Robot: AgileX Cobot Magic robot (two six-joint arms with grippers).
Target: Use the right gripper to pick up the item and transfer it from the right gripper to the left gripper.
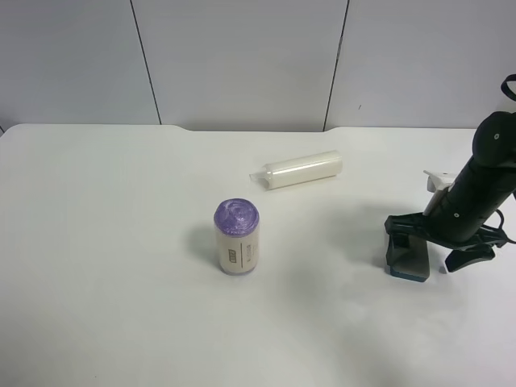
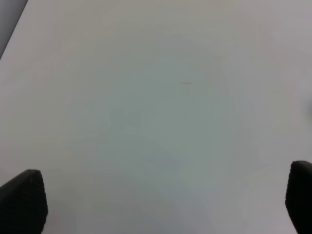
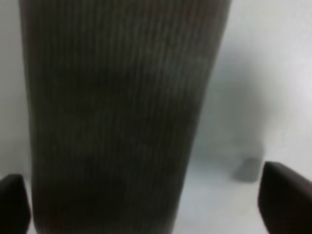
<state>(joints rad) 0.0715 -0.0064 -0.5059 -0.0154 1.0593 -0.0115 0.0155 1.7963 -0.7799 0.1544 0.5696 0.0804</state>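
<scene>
Fingers (image 3: 285, 195) of the right claw (image 1: 431, 248) stand apart on either side of the item (image 1: 409, 262), which lies flat on the desk (image 1: 121, 282) between them, a gap showing beside one finger. Over the desk hangs the left claw (image 2: 156, 204), jaws wide apart.

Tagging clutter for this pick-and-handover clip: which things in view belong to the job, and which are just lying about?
Part of the job:
- item, dark grey top, teal base
- right end effector, straddling the item
- left end effector, open over bare table

Just lying about:
- purple-topped cylinder, standing upright
- white tube, lying on its side
</scene>
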